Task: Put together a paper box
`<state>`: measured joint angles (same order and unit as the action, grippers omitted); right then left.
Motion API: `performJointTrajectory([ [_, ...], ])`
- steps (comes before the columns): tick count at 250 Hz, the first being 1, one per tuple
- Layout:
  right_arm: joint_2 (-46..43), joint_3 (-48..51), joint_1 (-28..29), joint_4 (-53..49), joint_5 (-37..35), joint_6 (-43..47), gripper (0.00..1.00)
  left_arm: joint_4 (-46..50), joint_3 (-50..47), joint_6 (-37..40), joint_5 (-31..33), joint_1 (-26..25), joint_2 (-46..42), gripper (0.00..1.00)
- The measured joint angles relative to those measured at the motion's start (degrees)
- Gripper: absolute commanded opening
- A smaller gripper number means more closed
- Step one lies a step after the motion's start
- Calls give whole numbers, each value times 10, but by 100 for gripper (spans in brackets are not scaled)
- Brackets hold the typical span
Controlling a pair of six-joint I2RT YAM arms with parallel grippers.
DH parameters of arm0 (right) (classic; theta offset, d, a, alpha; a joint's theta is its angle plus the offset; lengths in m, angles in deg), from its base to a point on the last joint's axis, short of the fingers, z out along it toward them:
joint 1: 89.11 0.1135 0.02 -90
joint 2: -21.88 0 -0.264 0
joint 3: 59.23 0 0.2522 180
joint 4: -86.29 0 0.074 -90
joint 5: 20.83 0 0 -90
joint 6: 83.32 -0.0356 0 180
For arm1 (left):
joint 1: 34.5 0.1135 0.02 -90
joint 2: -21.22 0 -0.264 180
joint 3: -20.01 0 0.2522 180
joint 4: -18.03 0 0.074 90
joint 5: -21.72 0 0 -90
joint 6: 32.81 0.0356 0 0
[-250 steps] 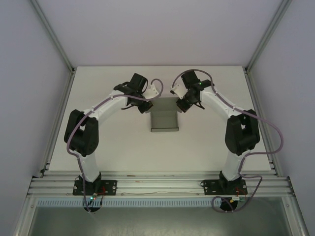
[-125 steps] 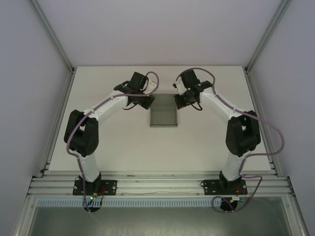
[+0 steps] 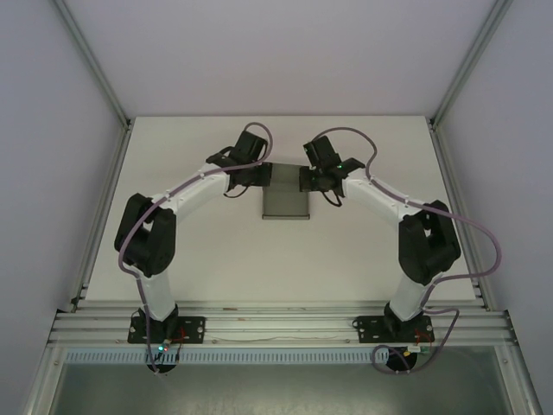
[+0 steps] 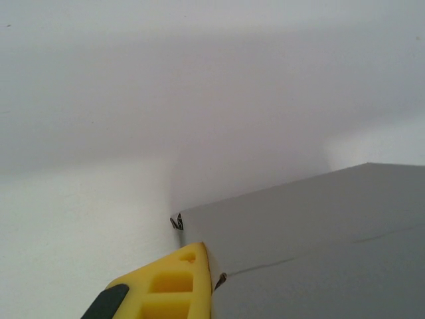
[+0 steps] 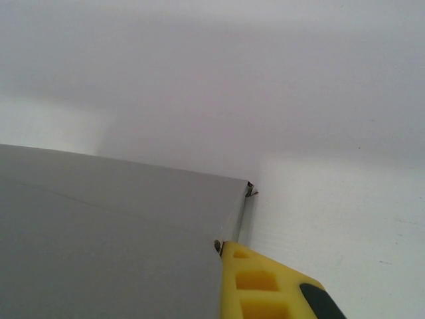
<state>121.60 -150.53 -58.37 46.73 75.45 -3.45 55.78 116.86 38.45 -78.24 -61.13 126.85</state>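
Along white table, grey paper box; pale walls around.

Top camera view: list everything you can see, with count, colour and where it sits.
paper box: one, grey, centre of the table toward the far side, between the two grippers
table: one, white, inside the walled enclosure
rail: one, silver, along the near edge
left gripper: one, black with yellow finger, shut, at the box's far left corner
right gripper: one, black with yellow finger, shut, at the box's far right corner
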Motion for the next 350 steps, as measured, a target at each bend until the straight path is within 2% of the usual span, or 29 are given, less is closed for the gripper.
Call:
performJointTrajectory([
  [30, 6, 0, 4, 12, -16, -22, 0, -3, 15, -39, 3, 0, 16, 0],
  [84, 12, 6, 5, 24, -40, -38, 0, -23, 23, -49, 13, -4, 35, 0],
  [145, 7, 89, 12, 124, -66, -41, 0, -78, -27, -30, 21, -11, 39, 0],
  [193, -23, 172, 17, 223, -75, -38, 0, -151, -105, -11, 56, -35, 4, 0],
  [210, -34, 196, 21, 251, -84, -38, 0, -175, -127, -9, 64, -42, -5, 10],
  [234, -48, 230, 34, 283, -111, -35, 0, -205, -161, -11, 59, -47, -23, 15],
  [282, -65, 273, 49, 326, -145, -33, 0, -203, -181, -22, 21, -56, -40, 36],
  [299, -70, 282, 52, 334, -152, -33, 0, -197, -181, -26, 10, -58, -45, 51],
  [333, -79, 294, 64, 338, -159, -32, 0, -176, -182, -32, -2, -64, -70, 71],
  [350, -80, 295, 69, 339, -160, -31, 1, -170, -187, -37, -3, -65, -89, 88],
])
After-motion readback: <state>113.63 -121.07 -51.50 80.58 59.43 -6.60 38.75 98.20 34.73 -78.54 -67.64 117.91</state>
